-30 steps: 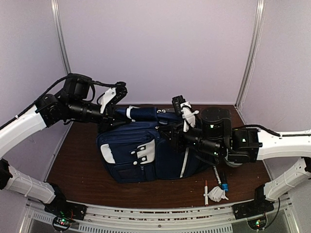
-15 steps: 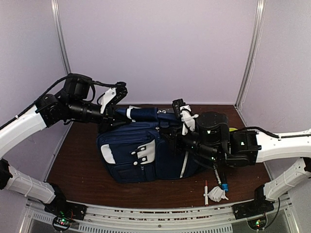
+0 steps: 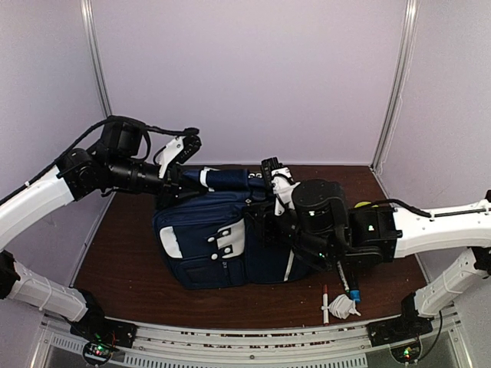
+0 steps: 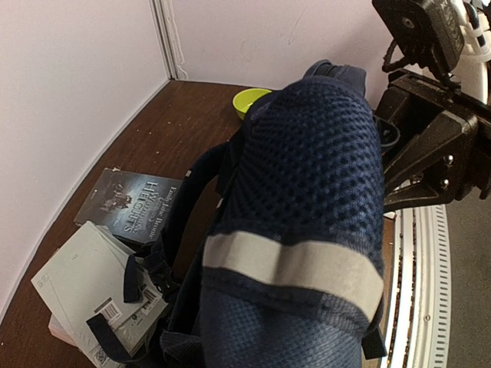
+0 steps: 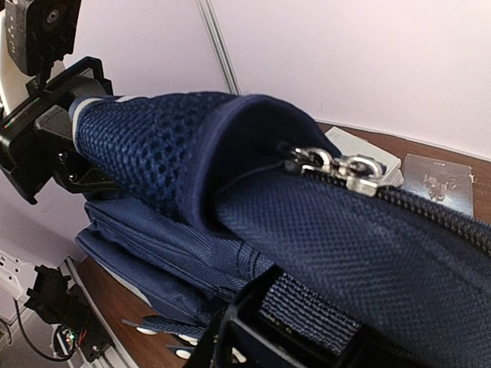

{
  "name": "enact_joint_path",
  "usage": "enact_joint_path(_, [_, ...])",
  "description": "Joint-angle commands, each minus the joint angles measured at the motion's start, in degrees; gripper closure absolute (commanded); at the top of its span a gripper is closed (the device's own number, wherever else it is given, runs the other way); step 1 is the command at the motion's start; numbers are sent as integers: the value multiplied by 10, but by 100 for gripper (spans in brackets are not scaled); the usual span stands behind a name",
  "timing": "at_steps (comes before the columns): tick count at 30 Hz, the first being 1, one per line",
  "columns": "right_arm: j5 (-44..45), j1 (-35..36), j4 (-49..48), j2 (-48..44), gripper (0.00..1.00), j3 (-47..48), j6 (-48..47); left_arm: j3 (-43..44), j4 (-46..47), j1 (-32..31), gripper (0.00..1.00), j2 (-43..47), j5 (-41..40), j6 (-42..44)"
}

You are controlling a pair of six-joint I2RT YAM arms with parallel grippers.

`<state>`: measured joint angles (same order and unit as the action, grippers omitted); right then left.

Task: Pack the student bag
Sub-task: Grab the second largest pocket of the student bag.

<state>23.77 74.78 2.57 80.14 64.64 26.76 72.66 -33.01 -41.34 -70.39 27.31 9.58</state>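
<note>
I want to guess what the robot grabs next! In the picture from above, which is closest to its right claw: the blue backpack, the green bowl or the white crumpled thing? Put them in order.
1. Blue backpack: right up against the right claw, in the middle.
2. Green bowl: off to the right, mostly hidden.
3. White crumpled thing: front right, farthest.

1. A brown wooden table (image 3: 123,268) is carrying everything listed here.
2. A thin white pen with a red tip (image 3: 325,303) is lying near the table's front edge, toward its right end.
3. A crumpled white thing (image 3: 343,307) is resting by that same front edge.
4. A dark marker (image 3: 345,280) is lying slightly farther back on the table.
5. A lime-green bowl (image 4: 249,98) is sitting toward the table's right side.
6. A dark paperback (image 4: 130,203) and a pale grey book (image 4: 80,280) are lying along the table's back edge.
</note>
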Motion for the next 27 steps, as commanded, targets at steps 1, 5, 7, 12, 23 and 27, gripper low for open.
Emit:
enact_joint_path(1, [53,1,35,29,78,28,-14,15,89,1,100,10,34,-19])
enact_joint_path(5, [93,1,56,40,80,33,-17,13,90,1,100,14,33,-16])
enact_joint_path(7, [111,0,60,39,82,31,-19,13,89,1,100,15,33,-15])
enact_joint_path(12, [129,-15,50,43,86,7,-20,13,89,1,100,16,32,-16])
enact_joint_path(23, [154,-12,105,88,75,55,-34,13,89,-1,100,17,25,-17])
enact_joint_path(27, [151,-2,118,98,75,78,-29,18,91,-3,100,11,25,-22])
